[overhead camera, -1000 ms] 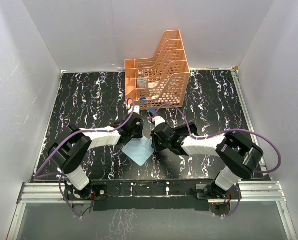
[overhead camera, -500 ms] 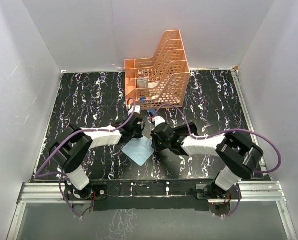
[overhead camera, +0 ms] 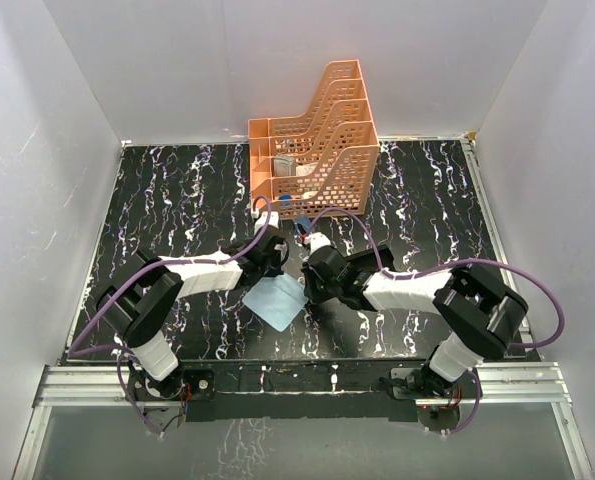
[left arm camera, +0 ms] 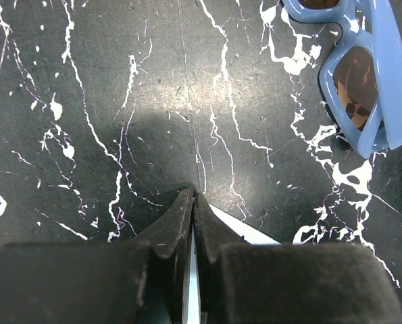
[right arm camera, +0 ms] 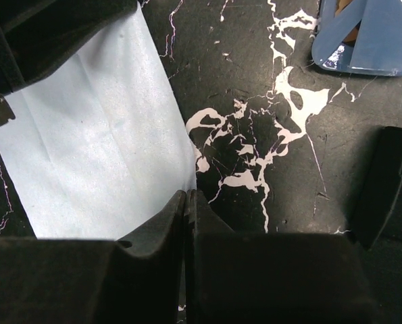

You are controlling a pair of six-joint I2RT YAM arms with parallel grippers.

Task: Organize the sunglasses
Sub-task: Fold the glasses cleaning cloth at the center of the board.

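The sunglasses [left arm camera: 380, 88], blue-framed with brown lenses, lie on the black marbled table ahead and to the right of my left gripper [left arm camera: 192, 196]. That gripper is shut, with a sliver of the pale blue cloth [left arm camera: 244, 231] between its fingers. My right gripper [right arm camera: 186, 194] is shut at a corner of the same cloth [right arm camera: 92, 155], and the sunglasses [right arm camera: 369, 34] show at that view's top right. From above, both grippers, left [overhead camera: 275, 262] and right [overhead camera: 312, 283], meet over the cloth [overhead camera: 275, 302] at the table's middle.
An orange mesh rack [overhead camera: 317, 140] with several tiers stands at the back centre, small items inside it. A black object [right arm camera: 390, 182] sits right of my right gripper. White walls close in the table on three sides.
My left gripper's jaws have closed on the cloth's edge. Both arms stay almost where they were, and the cloth and sunglasses have not shifted.
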